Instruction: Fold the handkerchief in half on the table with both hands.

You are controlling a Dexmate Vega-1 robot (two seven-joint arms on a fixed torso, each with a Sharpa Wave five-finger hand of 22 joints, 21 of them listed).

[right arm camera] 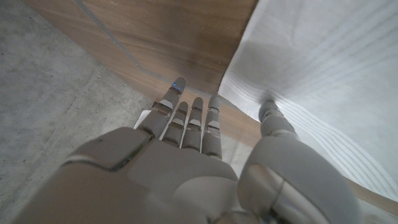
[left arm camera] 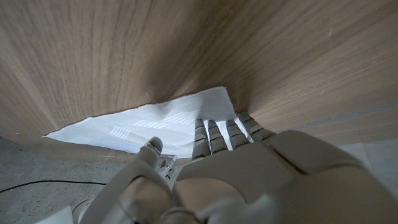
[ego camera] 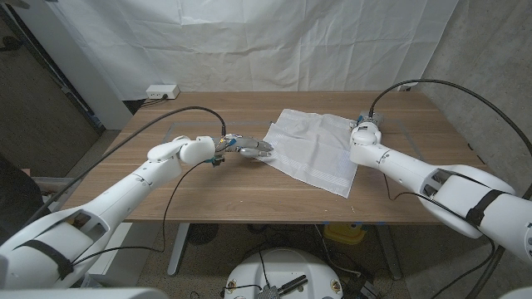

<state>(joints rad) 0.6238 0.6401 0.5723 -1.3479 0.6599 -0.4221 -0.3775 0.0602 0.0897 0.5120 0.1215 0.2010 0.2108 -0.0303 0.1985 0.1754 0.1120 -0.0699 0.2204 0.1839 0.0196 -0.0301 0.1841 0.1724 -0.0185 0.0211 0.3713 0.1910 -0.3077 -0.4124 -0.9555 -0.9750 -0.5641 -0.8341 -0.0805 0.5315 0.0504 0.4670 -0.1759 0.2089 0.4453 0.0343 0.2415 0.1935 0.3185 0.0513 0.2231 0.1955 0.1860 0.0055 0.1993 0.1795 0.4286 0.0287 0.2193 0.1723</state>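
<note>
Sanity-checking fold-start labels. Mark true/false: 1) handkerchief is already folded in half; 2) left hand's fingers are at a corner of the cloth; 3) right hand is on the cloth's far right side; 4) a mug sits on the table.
1) False: the handkerchief lies spread open, a single layer.
2) True: the left hand has its fingers at the cloth's left corner.
3) True: the right hand sits at the far right edge.
4) False: the table has no mug.

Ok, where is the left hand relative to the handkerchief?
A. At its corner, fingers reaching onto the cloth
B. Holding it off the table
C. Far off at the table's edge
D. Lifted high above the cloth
A: the left hand's fingers lie on the handkerchief's corner, and the cloth lies spread on the table.
</note>
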